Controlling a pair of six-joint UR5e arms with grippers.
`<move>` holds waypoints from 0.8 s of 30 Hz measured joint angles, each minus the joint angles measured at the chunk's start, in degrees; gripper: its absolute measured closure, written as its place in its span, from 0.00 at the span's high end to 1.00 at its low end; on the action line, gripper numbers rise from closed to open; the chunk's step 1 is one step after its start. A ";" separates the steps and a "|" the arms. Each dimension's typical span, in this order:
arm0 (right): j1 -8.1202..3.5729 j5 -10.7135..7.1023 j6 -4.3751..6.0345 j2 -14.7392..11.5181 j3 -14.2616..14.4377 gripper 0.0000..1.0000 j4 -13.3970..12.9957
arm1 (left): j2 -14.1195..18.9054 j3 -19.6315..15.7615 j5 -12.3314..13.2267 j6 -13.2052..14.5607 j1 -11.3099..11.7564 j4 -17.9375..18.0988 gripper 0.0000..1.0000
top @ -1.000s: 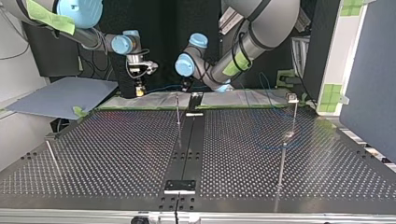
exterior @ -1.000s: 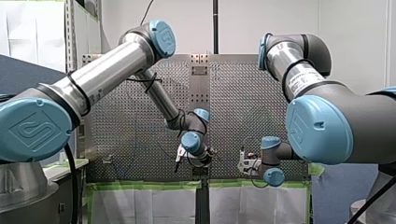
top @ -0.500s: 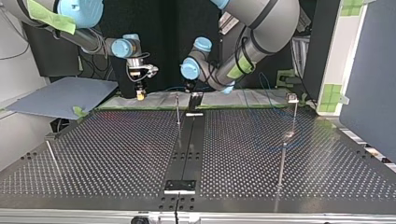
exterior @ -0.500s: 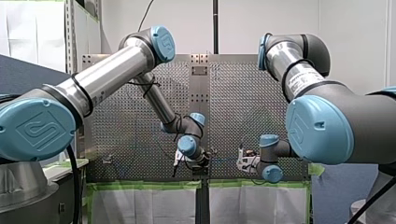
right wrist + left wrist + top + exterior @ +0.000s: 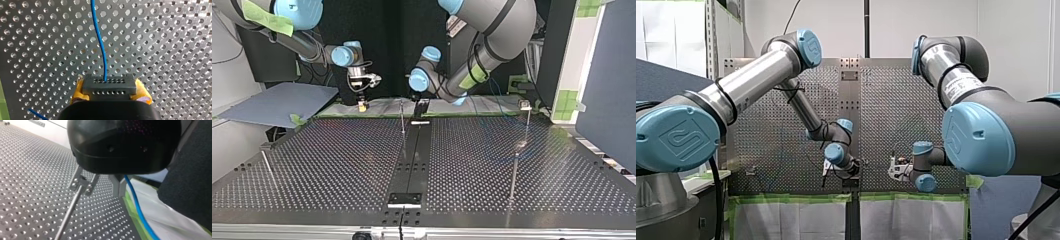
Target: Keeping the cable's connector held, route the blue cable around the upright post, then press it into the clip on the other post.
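My right gripper (image 5: 109, 88) is clamped on the black multi-hole connector (image 5: 109, 83), yellow pads (image 5: 78, 93) either side. Thin blue cable (image 5: 99, 42) runs straight ahead over open perforated panel (image 5: 162, 50). Left gripper (image 5: 118, 185): can't tell its state. Cable passes under it, clip (image 5: 81, 183) on post (image 5: 68, 211) just beside.

Two silver-tubed robot arms with light-blue round joint caps (image 5: 808, 44).
My left arm (image 5: 756, 75) carries a thin black cable (image 5: 795, 92); my right arm (image 5: 936, 57) bears a white printed label (image 5: 958, 86); my right tool (image 5: 109, 87) has yellow pads.
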 joint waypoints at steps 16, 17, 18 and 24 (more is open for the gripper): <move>0.03 0.01 0.02 0.02 -1.98 0.00 3.13 | -0.13 1.31 1.46 -2.12 0.65 -0.23 0.00; 0.03 -0.01 0.01 0.04 -1.98 0.00 3.25 | -0.17 1.32 1.67 -2.40 0.66 -0.22 0.00; 0.04 -0.02 -0.01 0.05 -1.99 0.00 3.34 | -0.24 1.32 1.86 -2.66 0.69 -0.19 0.00; 0.14 -0.04 0.04 0.08 -1.99 0.00 3.63 | -0.41 1.33 2.83 -4.30 1.03 0.10 0.00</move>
